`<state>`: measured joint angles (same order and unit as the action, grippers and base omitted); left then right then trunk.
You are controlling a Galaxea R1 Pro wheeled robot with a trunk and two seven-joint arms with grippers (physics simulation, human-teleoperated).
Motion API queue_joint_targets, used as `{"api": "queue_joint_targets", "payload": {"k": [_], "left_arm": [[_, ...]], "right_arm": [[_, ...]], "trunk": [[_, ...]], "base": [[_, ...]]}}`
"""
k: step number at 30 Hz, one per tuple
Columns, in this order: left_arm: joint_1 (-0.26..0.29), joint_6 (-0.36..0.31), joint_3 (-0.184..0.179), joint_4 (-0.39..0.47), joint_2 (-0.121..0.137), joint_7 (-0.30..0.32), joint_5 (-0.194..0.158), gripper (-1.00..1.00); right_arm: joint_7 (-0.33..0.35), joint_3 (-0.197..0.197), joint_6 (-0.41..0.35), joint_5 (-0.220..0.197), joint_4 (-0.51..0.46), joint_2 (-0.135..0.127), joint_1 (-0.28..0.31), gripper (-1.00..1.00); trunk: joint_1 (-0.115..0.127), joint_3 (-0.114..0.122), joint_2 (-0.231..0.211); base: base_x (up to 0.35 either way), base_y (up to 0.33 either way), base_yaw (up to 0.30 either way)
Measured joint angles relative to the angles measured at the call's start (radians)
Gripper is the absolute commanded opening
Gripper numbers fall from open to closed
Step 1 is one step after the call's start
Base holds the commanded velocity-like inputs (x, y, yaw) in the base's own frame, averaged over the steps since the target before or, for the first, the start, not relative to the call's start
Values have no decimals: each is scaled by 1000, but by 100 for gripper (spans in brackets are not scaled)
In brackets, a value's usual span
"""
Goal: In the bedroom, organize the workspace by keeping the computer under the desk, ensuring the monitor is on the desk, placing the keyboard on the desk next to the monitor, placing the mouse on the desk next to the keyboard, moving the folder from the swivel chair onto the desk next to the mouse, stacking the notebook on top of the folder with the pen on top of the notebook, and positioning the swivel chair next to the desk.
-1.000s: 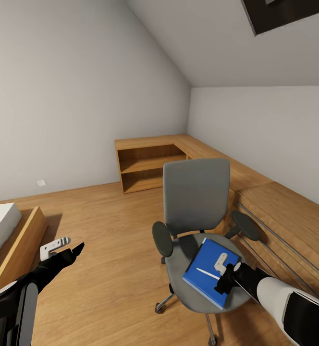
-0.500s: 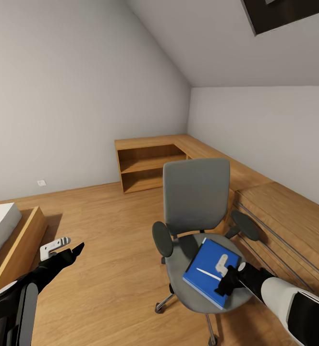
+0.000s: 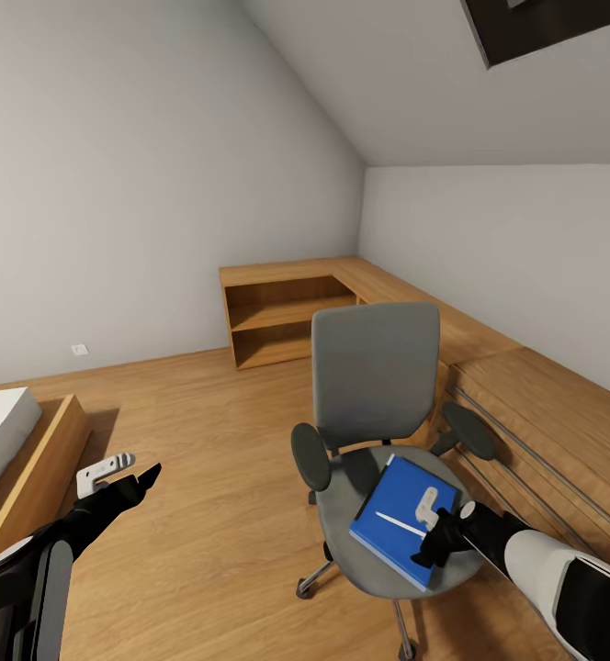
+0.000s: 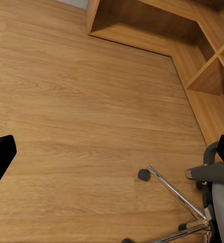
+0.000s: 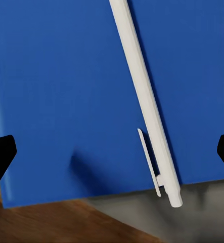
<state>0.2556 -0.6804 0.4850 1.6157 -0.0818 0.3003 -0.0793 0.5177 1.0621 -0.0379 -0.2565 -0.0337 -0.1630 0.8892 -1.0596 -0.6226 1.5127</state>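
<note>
Right end effector released, fingers spread above white pen, pen lying on blue folder on swivel chair seat, left end effector released over wood floor.

The chair has a grey back and a grey seat, dark charcoal armrest pads and a shiny chrome base. On its seat lies a bright blue book, plain and unpatterned, with a thin white pen on it. The floor is warm honey-coloured wood with a plank grain, and the shelf unit and low cabinets along the wall are the same orange-brown wood. The walls are plain pale grey. Both arms are black with white sections, and the left gripper has two black fingers.
</note>
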Motion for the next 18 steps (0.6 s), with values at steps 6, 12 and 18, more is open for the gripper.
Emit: {"api": "queue_joint_targets", "payload": {"k": [6,12,18], "left_arm": [[0,1,0,0,0,0,0,100],[0,0,0,0,0,-1,0,100],[0,0,0,-1,0,-1,0,100]], "right_arm": [[0,-1,2,0,0,0,0,100],[0,-1,5,0,0,-2,0,100],[0,-2,29,-1,0,-3,0,100]], "trunk": [[0,0,0],[-11,-9,21],[-12,-9,21]], "base": [[0,0,0],[0,0,0],[0,0,0]]}}
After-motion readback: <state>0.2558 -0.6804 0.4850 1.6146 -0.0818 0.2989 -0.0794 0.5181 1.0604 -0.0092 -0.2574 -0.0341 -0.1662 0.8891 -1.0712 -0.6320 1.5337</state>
